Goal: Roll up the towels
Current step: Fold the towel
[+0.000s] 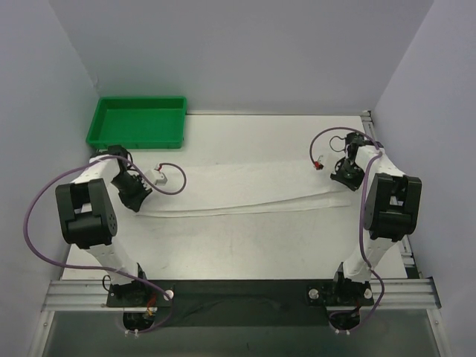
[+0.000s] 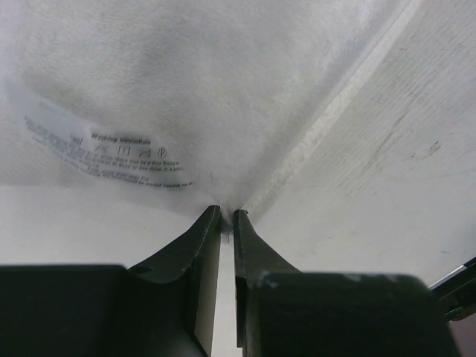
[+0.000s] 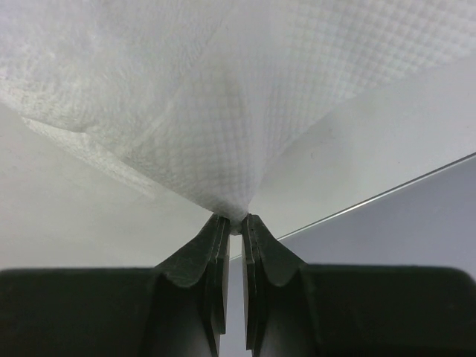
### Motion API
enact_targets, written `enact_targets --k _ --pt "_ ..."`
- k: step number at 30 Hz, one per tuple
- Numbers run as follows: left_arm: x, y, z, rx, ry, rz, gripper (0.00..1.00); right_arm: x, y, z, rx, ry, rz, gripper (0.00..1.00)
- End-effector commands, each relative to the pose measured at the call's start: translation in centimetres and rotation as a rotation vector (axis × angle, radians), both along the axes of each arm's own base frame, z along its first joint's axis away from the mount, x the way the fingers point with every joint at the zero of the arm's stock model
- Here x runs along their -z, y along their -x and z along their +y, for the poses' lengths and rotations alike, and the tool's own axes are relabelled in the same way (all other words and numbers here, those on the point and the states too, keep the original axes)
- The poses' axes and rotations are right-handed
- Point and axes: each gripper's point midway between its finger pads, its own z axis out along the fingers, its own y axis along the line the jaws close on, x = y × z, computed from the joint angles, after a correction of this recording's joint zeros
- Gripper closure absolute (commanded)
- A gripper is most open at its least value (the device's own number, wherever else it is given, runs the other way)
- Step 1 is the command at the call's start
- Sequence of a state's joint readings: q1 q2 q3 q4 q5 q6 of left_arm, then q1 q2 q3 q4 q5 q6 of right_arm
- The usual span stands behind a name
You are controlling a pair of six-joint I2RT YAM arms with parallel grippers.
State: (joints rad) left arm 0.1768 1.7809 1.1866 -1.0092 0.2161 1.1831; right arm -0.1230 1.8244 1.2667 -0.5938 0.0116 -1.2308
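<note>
– gripping anything, that left claw [image 2: 227, 212]?

– yes, its two fingers are nearly together and pinch a corner of the white towel [image 2: 186, 89]; the cloth gathers to a point right at the tips

– and what sits just past those tips?

– a sewn care label [image 2: 104, 152], a little beyond and to the left of them in the wrist view, lying on the terry; its print is too small to read. a hemmed edge runs away from the tips up to the right

– the right claw [image 3: 234, 218]?

– same story: closed down on the towel's other end, with the fabric fanning out from its tips and a fold falling off to the left

– so where does the towel lie overall?

– from above it is a long narrow folded band stretched straight from one claw to the other, flat on the table [image 1: 245, 245] in between

– anything else near?

– a green tray [image 1: 137, 123], beyond the left claw on the side away from the arm bases, apart from the towel
</note>
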Motion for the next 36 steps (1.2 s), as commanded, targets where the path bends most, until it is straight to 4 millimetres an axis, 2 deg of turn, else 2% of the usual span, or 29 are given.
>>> enact_targets --k 1,6,9,14,27,34,36 --pt "-4.0 -1.9 0.1 -0.016 0.010 -0.115 1.00 -2.4 -0.2 0.0 0.007 -0.001 -0.031 1.00" --pt "-5.7 -2.5 0.4 -0.031 0.011 -0.164 1.00 -3.3 -0.5 0.2 0.006 -0.025 -0.059 1.00" --pt "-5.7 -2.2 0.6 -0.026 0.002 -0.150 1.00 -3.6 -0.5 0.3 0.003 -0.028 -0.064 1.00" --pt "-4.4 -1.2 0.2 -0.036 0.023 -0.102 1.00 -3.3 -0.1 0.7 0.007 -0.042 -0.049 1.00" --pt "-0.8 -0.6 -1.0 -0.088 0.036 -0.021 0.99 -2.5 0.3 1.0 0.005 -0.045 -0.019 1.00" --pt "0.8 0.0 -1.5 -0.102 0.033 0.013 0.82 -2.2 0.6 0.9 0.002 -0.039 -0.007 1.00" --pt "1.0 0.1 -1.5 -0.105 0.031 0.012 0.73 -2.3 0.5 0.8 0.005 -0.039 -0.012 1.00"
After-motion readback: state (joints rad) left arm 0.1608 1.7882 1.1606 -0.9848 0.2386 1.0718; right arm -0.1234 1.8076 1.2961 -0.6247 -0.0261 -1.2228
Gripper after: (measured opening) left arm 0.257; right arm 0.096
